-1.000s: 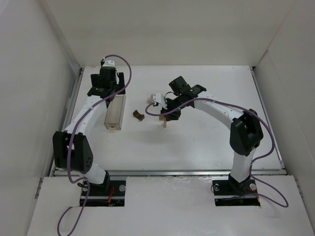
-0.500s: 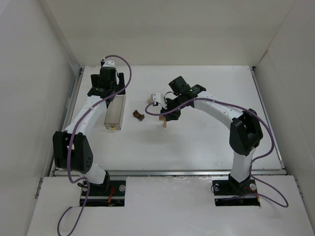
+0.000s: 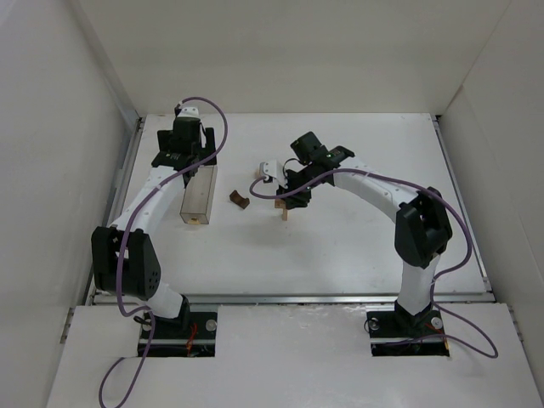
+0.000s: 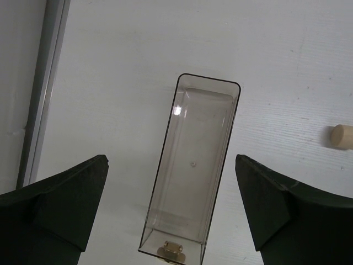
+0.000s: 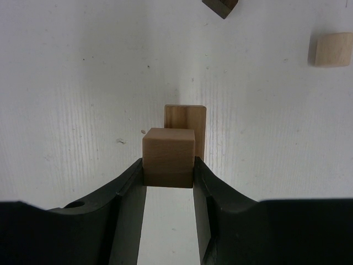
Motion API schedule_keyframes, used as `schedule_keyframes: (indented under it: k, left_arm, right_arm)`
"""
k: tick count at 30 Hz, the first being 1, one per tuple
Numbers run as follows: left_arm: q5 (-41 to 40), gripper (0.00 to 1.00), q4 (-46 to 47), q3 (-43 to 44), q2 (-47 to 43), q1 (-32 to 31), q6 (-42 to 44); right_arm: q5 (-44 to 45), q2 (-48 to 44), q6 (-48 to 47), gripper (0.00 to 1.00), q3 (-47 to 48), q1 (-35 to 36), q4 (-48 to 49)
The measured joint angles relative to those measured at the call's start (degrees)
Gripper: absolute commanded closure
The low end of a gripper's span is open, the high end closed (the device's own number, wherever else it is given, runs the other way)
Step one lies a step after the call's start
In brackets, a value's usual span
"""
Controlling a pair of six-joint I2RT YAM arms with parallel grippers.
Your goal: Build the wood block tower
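Observation:
My right gripper (image 5: 168, 165) is shut on a small tan wooden cube (image 5: 168, 156) and holds it over a pale upright block (image 5: 186, 124); I cannot tell if they touch. In the top view this gripper (image 3: 286, 194) is at the table's middle, above the pale post (image 3: 284, 213). A dark brown arch block (image 3: 239, 200) lies to its left and shows at the top edge of the right wrist view (image 5: 220, 5). A loose pale block (image 5: 330, 48) lies apart. My left gripper (image 4: 171, 165) is open and empty above a clear plastic box (image 4: 193, 165).
The clear box (image 3: 198, 194) lies at the left of the table with a small tan piece (image 4: 172, 251) at its near end. A pale round piece (image 4: 342, 136) lies to its right. A metal rail (image 3: 127, 161) and white walls border the table.

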Motion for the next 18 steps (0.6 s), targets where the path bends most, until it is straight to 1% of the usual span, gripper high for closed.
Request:
schedule_keyframes:
  k: [18]
  left_arm:
    - [0.0,0.0,0.04,-0.37,0.0,0.0,0.02]
  right_arm:
    - [0.39,0.2,0.0,1.0,1.6,-0.02,-0.02]
